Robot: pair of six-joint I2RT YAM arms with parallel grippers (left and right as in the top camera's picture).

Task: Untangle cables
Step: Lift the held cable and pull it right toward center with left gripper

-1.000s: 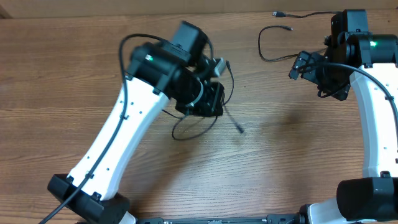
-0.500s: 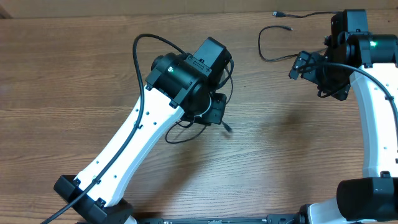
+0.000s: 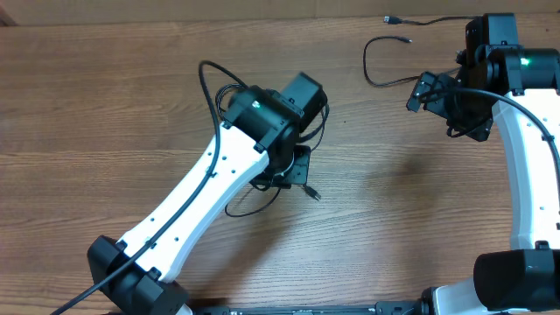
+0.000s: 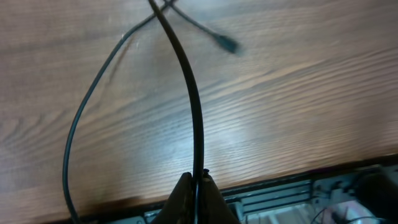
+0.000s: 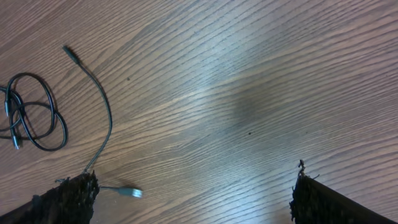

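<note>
My left gripper (image 3: 294, 173) hangs over the middle of the table, shut on a thin black cable (image 4: 189, 93). In the left wrist view that cable runs straight up from the closed fingertips (image 4: 186, 186) and crosses another strand near the top edge. A small plug (image 4: 229, 45) lies just beyond, and a loop (image 4: 78, 124) curves off to the left. Overhead, the loop (image 3: 248, 208) and plug (image 3: 312, 194) show below the gripper. A separate cable (image 3: 374, 72) lies at the back right, near my right gripper (image 3: 423, 93), which is open. A coiled bundle (image 5: 32, 112) shows in the right wrist view.
Another thin strand (image 3: 420, 21) with a plug runs along the back edge toward the right arm. In the right wrist view a loose strand (image 5: 102, 112) and a light plug (image 5: 130, 192) lie by the left finger (image 5: 68, 196). The table's front edge (image 4: 292, 174) is near the left gripper.
My left arm has swung and turned at the wrist, drawing the held cable, its loop and its plug toward the front of the table. The right arm has stayed still.
</note>
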